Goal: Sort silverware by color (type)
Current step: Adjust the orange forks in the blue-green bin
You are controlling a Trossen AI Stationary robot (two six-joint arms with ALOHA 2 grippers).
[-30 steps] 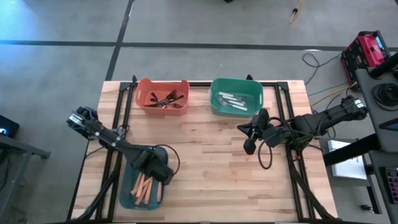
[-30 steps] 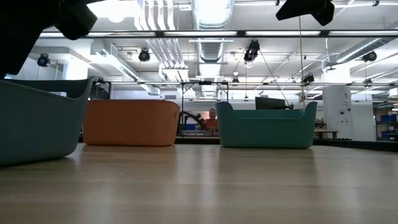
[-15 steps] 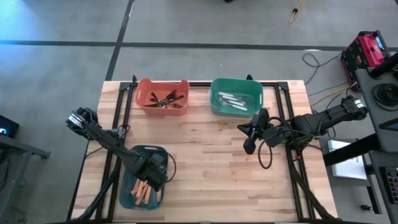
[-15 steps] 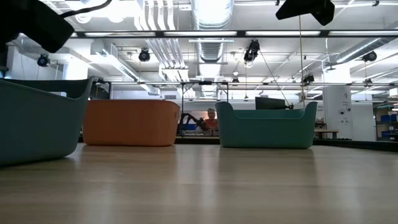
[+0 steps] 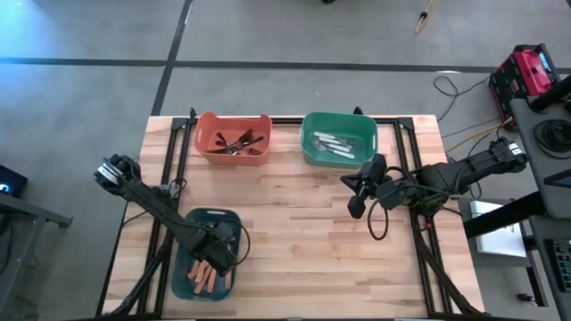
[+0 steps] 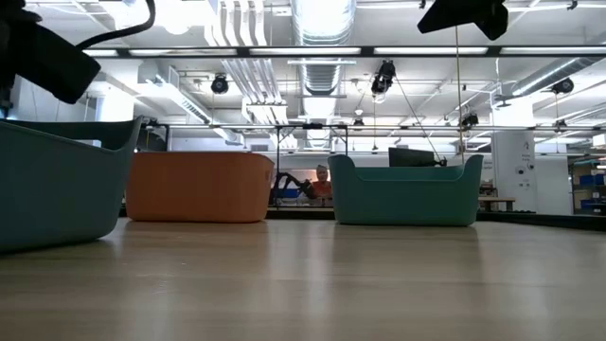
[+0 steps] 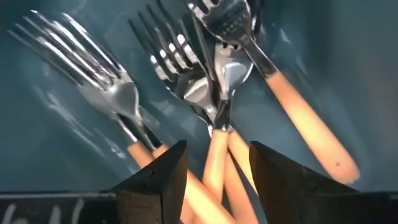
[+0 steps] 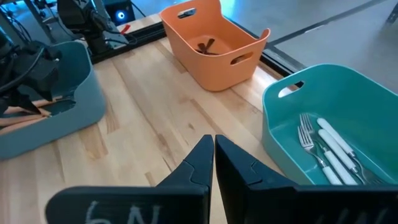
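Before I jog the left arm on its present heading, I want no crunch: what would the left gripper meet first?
The left gripper, fingers apart, points into the blue-grey bin. First in its line are the orange-handled forks crossed just ahead of it, then the bin's floor. Depth is hard to judge, but they look close.

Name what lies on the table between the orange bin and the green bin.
Nothing: the high view shows only bare wood between the orange bin and the green bin; the low view agrees.

the middle of the table (image 5: 294, 223) is bare; three bins, orange bin (image 5: 234, 139), green bin (image 5: 338, 140), blue bin (image 5: 207, 254), sit at its edges.
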